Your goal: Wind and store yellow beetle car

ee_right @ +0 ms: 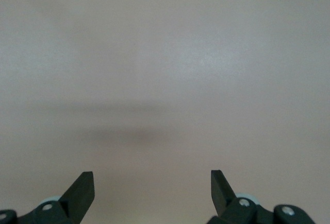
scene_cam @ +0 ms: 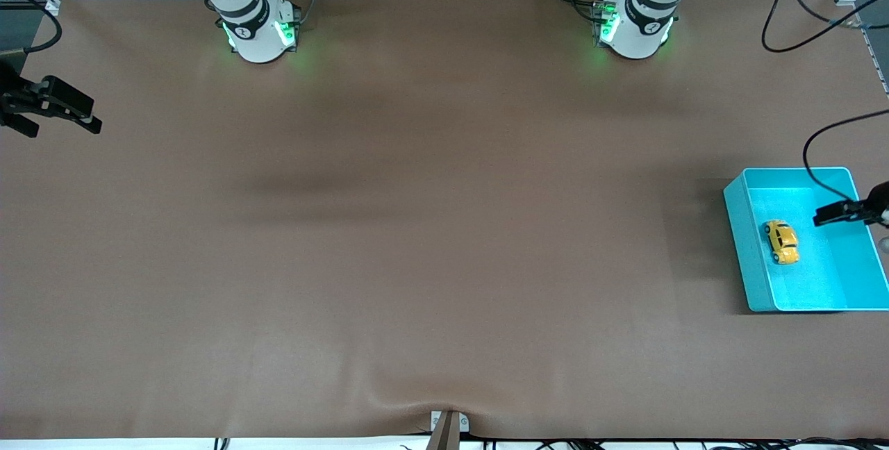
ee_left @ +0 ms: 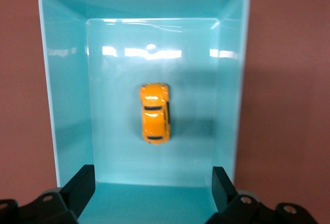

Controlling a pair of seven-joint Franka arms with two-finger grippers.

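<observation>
The yellow beetle car (scene_cam: 782, 242) sits on its wheels on the floor of the turquoise bin (scene_cam: 744, 235) at the left arm's end of the table. In the left wrist view the car (ee_left: 155, 113) lies in the middle of the bin (ee_left: 67, 105). My left gripper (scene_cam: 830, 217) hangs over the bin, beside the car and not touching it; it is open and empty (ee_left: 152, 183). My right gripper (scene_cam: 59, 117) is open and empty (ee_right: 152, 183) over bare table at the right arm's end.
The brown table mat (scene_cam: 417, 228) spreads between the two arms. A black cable (scene_cam: 819, 151) loops over the bin's edge. A small bracket (scene_cam: 448, 426) sits at the table's edge nearest the front camera.
</observation>
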